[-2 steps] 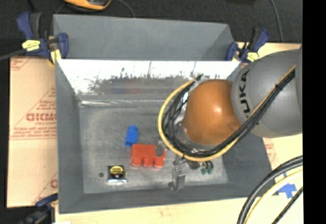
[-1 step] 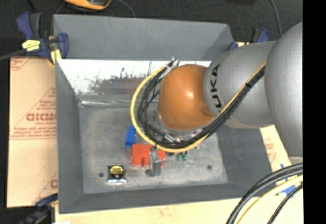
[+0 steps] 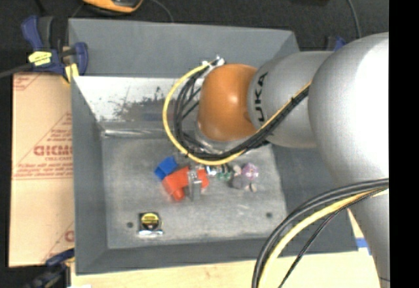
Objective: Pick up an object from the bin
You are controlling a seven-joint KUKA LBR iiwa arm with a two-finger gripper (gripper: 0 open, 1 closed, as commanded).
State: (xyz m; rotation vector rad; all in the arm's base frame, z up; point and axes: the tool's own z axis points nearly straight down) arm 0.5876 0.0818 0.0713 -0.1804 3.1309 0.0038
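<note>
A red block (image 3: 174, 184), angular and tilted, is seen near the middle of the bin (image 3: 124, 149) floor, with a blue block (image 3: 165, 167) just beside it at 11 o'clock. The gripper (image 3: 195, 183) is set against the red block's 3 o'clock side; whether it is spread or pinching cannot be told. A lilac thing (image 3: 248, 175) lies at the gripper's 3 o'clock.
</note>
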